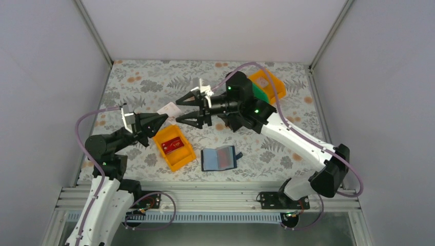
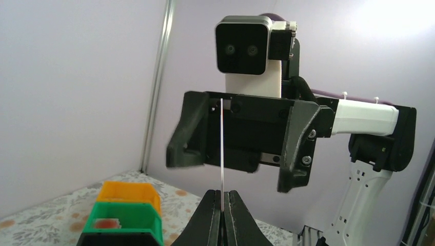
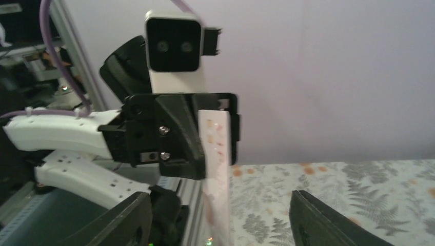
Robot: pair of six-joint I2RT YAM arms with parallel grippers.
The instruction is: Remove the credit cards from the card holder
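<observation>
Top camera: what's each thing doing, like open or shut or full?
Left tool, shut on the white card.
White card, held up in the air.
Right tool, open, near that card.
Wallet, open, lying flat.
Near orange bin, holding a red card.

The top view is lit evenly and softly from above. The pale walls (image 1: 46, 77) take on a faint lilac cast, and the arms cast only weak, diffuse shadows on the flowered bench (image 1: 143, 84). Two small green lights (image 1: 255, 110) glow on the right arm (image 1: 287, 130).

In the left wrist view, strong glare blows out the upper right corner. The left gripper (image 2: 222, 195), close to the lens, looks dark and slightly soft.

The right wrist view is the dimmest and least sharp. The card (image 3: 215, 154) is smeared and its lower part is almost ghostly. The right gripper (image 3: 221, 197) shows as blurred black silhouettes, and the left side lies in shadow.
</observation>
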